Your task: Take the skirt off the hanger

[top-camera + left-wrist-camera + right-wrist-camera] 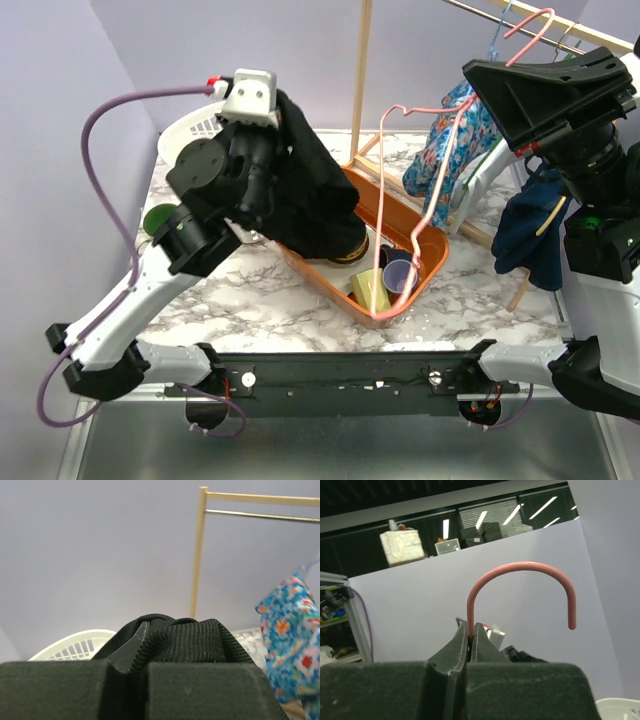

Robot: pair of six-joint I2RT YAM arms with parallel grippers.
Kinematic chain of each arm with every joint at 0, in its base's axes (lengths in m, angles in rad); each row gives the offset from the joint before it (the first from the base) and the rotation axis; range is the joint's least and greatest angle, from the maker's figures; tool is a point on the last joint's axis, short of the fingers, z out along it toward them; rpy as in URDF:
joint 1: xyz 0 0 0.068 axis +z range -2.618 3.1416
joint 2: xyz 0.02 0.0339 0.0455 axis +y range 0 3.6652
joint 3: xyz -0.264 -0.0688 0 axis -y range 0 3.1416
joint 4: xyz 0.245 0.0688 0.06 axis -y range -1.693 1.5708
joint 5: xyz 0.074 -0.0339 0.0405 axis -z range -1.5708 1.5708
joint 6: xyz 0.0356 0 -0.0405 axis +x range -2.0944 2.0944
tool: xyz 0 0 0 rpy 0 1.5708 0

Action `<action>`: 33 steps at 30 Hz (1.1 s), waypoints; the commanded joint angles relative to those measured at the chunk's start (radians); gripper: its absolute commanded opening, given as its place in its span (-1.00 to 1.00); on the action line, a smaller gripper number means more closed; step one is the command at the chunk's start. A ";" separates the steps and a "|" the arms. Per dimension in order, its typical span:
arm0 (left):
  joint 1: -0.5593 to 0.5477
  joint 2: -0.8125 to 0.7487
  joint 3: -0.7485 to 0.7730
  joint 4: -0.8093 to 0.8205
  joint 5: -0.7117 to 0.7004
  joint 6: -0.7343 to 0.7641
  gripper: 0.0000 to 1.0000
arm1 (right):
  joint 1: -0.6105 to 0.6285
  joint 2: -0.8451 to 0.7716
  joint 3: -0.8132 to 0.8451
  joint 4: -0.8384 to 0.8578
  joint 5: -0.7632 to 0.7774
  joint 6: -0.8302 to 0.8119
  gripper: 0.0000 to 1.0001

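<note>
The black skirt hangs bunched from my left gripper, which is raised over the left half of the table and shut on its ribbed waistband. The skirt's lower end drapes into the orange bin. My right gripper, high at the right, is shut on the neck of the pink wire hanger. Its hook stands above the fingertips. The hanger's bare frame slants down to the bin's near rim, to the right of the skirt, with no cloth on it.
An orange bin holds cups and a yellow block. A white laundry basket sits at the back left. At the back right, a wooden rack carries a floral garment and a navy one.
</note>
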 commanded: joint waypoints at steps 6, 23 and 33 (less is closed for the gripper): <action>0.076 0.230 0.323 0.301 -0.229 0.268 -1.00 | -0.007 -0.099 -0.119 0.004 -0.129 -0.007 -0.99; 0.557 0.718 0.754 -0.004 -0.160 -0.054 -1.00 | -0.007 -0.164 -0.212 -0.144 -0.106 -0.157 -0.99; 0.719 0.840 0.780 -0.039 0.029 -0.227 -1.00 | -0.007 -0.105 -0.196 -0.153 -0.127 -0.156 -0.99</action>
